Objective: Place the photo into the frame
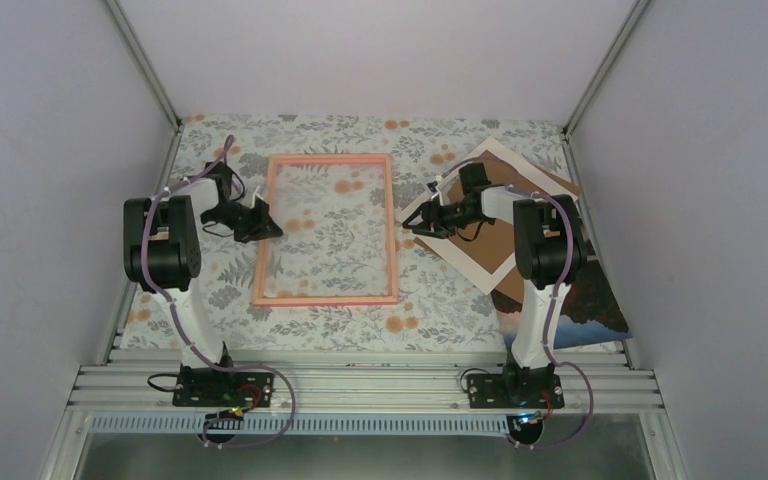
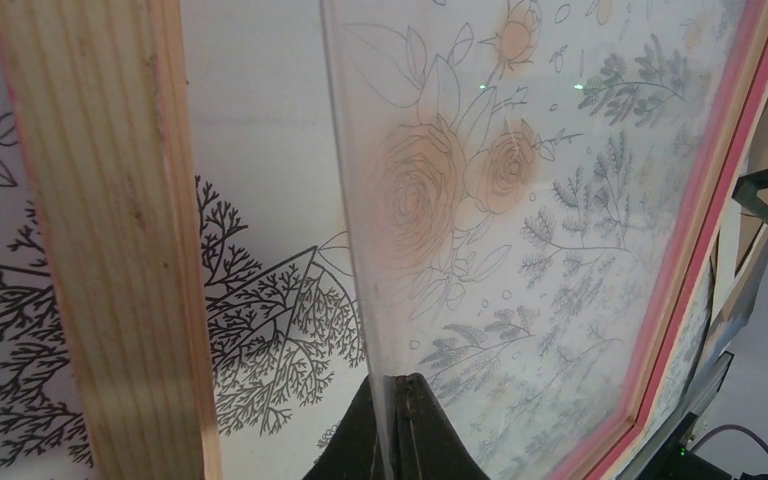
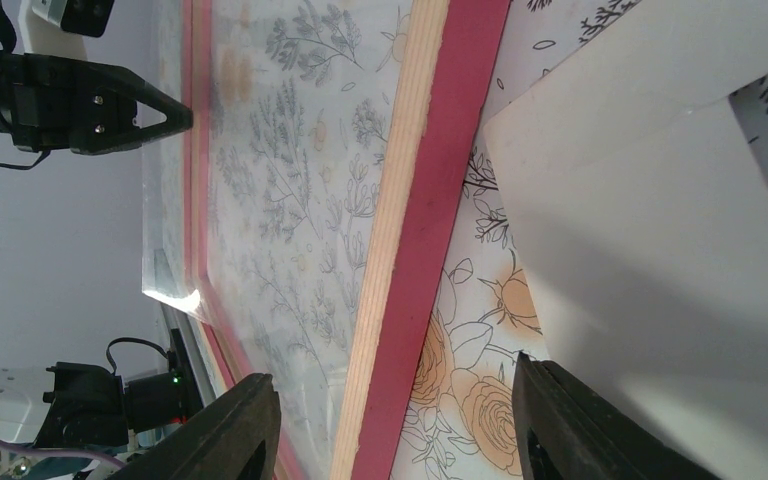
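The pink frame [image 1: 330,228] lies flat mid-table on the floral cloth. My left gripper [image 1: 268,228] is at its left rail, shut on the left edge of the clear pane [image 2: 520,230], which stands raised off that wooden rail [image 2: 110,240]. The left gripper [image 2: 397,420] pinches the pane's edge between its fingertips. My right gripper [image 1: 415,225] is open at the frame's right rail [image 3: 430,200]. That rail runs just left of the two fingers of the right gripper [image 3: 395,400] without touching them. The photo [image 1: 595,300] lies at the right edge, partly under the right arm.
A white border mat [image 1: 480,265] lies askew right of the frame, over a brown backing board [image 1: 550,185]. The mat [image 3: 660,200] sits close beside my right finger. Grey walls close in the table on three sides.
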Available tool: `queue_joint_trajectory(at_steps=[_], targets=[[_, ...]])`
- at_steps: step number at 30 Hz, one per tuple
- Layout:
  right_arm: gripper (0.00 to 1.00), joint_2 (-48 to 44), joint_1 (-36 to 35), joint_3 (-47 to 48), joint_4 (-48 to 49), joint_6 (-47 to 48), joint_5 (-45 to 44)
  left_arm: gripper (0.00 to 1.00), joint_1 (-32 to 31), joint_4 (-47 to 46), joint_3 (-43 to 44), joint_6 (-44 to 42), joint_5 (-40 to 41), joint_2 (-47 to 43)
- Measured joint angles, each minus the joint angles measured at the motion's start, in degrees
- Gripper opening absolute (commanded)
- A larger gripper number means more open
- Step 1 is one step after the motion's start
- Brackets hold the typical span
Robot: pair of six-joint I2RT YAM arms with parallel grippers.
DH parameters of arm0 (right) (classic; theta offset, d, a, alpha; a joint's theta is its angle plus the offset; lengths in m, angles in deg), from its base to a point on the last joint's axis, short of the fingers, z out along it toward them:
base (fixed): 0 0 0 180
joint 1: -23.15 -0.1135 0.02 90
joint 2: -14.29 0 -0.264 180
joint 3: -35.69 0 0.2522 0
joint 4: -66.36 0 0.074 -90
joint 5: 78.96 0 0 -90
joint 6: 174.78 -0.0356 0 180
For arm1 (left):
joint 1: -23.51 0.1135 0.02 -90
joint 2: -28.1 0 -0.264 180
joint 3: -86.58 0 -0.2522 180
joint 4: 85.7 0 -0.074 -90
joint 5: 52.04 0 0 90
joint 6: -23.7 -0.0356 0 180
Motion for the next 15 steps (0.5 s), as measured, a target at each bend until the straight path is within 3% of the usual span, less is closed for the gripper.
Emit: queue_joint_trajectory(at_steps=[2, 7, 13, 15], targets=[[0.58, 0.00, 0.00, 0.00, 0.00, 0.00, 0.00, 0.09, -0.02, -0.04, -0.02, 0.00, -0.24, 0.00], [0.58, 0.00, 0.00, 0.00, 0.00, 0.00, 0.00, 0.41, -0.39, -0.42, 0.00, 0.15, -0.20, 0.00], [0.58, 0.00, 0.00, 0.00, 0.02, 0.00, 0.00, 0.61, -1.03, 0.07, 0.24, 0.02, 2.38, -0.79], [0.58, 0.00, 0.00, 0.00, 0.02, 0.00, 0.00, 0.63, -1.18, 0.55, 0.90, -0.26, 3.65, -1.36]])
